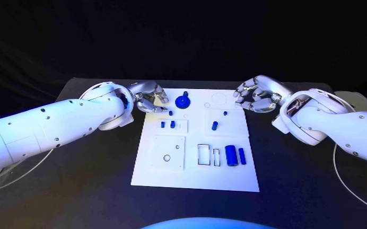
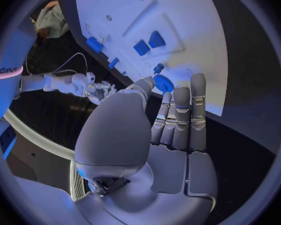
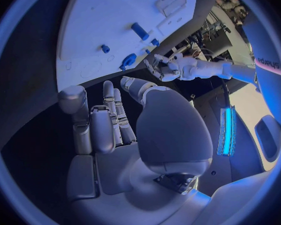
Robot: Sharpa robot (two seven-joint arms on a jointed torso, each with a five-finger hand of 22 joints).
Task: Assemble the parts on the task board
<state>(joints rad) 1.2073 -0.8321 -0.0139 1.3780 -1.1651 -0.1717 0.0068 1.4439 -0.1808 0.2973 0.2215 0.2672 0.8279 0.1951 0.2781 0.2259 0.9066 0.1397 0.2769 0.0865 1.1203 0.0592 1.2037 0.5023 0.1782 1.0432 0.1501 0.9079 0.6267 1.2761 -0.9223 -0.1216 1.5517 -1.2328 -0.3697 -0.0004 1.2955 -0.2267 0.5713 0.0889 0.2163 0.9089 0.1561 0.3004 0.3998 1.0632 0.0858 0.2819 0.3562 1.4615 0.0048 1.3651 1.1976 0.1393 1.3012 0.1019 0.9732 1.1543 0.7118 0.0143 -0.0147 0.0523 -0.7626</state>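
The left hand [image 1: 150, 97] hovered empty, fingers apart, at the board's [image 1: 153, 178] far left corner; the right hand [image 1: 256, 95] likewise opposite; the blue gear [image 1: 183, 102] sat seated; several blue parts [image 1: 235, 156] lay loose, judged unassembled.

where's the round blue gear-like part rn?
Head view: the round blue gear-like part lies on the white task board near its far edge, left of centre, just beside the left hand.

Matt white task board [image 1: 157, 176], glossy blue parts [image 1: 231, 156], prob. plastic.
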